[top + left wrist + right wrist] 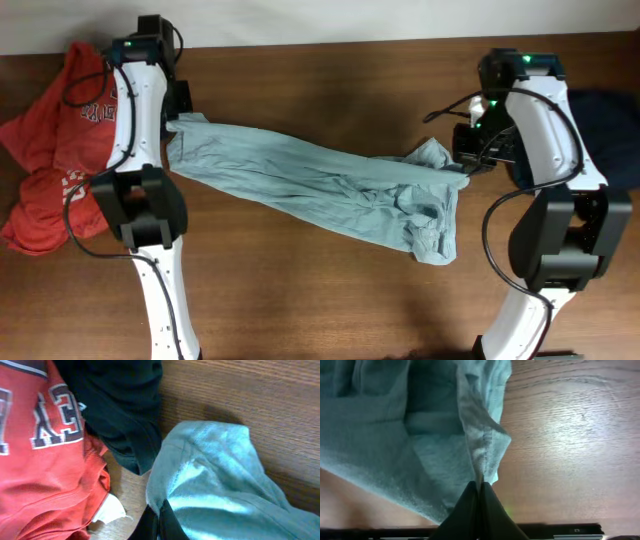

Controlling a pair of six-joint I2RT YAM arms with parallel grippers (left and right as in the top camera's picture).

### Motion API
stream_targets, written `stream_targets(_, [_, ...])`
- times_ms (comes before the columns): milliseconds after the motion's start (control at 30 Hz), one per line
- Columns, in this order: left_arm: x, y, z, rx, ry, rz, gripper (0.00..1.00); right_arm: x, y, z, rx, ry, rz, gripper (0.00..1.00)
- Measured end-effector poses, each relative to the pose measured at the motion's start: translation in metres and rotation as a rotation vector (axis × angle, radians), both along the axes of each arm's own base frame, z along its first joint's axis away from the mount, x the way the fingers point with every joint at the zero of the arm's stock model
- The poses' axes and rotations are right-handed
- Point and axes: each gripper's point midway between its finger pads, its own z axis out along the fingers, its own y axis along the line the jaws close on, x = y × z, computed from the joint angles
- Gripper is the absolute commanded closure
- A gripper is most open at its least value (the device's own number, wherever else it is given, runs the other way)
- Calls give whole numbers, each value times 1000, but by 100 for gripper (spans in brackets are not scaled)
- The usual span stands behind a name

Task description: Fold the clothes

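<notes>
The pale grey-blue T-shirt (320, 185) is stretched across the table between my two arms, bunched and hanging lower at its right end. My left gripper (172, 125) is shut on its left edge; in the left wrist view the fingers (159, 515) pinch the cloth (220, 480). My right gripper (466, 160) is shut on its right edge; in the right wrist view the fingers (480, 491) pinch a hem of the shirt (395, 435). Red tees with white lettering (60, 140) lie at the far left, also seen in the left wrist view (45, 460) beside a black garment (120, 405).
A navy garment (610, 130) lies at the right edge behind the right arm. The wooden table (320, 300) shows bare wood in front of the shirt. The table's back edge meets a white wall (330, 18).
</notes>
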Motion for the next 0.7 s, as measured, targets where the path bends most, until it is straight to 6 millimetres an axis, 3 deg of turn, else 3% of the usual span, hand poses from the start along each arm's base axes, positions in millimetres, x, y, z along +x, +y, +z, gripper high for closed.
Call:
stream_targets(133, [1, 0, -4, 0, 3, 0, 98, 0, -1, 0, 0, -1, -3, 96])
stream_targets(200, [2, 0, -3, 0, -3, 0, 89, 0, -1, 0, 0, 0, -2, 96])
stream_targets(333, [4, 0, -3, 2, -10, -6, 40, 0, -1, -2, 0, 1, -3, 96])
stream_targets(467, [5, 0, -3, 1, -11, -9, 28, -5, 0, -12, 3, 22, -3, 96])
stream_targets(700, [5, 0, -3, -2, -11, -11, 27, -20, 8, -37, 40, 77, 1, 94])
